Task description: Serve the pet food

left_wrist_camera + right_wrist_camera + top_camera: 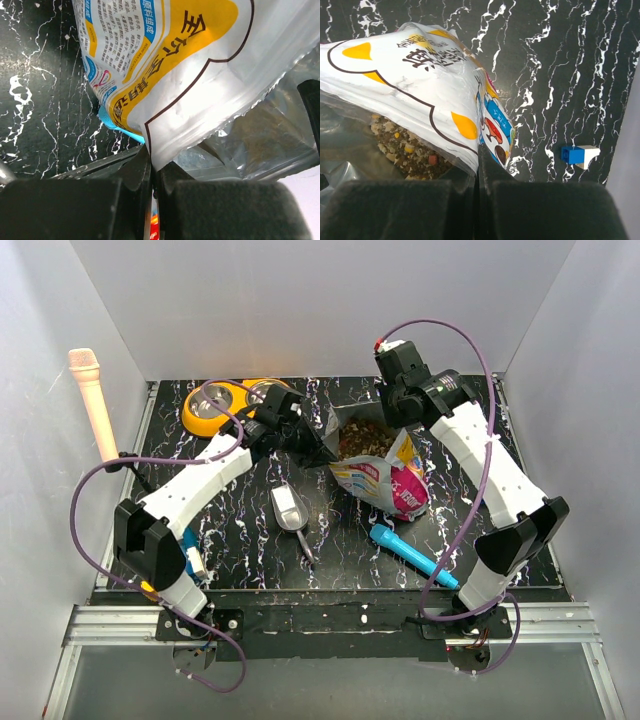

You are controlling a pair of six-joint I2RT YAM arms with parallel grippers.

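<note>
Left gripper and right gripper each pinch the pouch rim. The pet food sits inside, the scoop looks untouched, and the far-left bowl is apparently not yet served.

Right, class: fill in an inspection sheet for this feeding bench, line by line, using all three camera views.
Surface: black marbled table.
Job's things: pet food sits inside the open pouch; orange bowl at far left; metal scoop lying loose.
Clutter: blue bag clip; blue-and-white block.
Grippers: left gripper and right gripper each shut on the pouch's rim.
Cables: purple cables loop from both arms; one crosses above the bowl.
Surroundings: white walls; beige microphone by the left wall.
</note>
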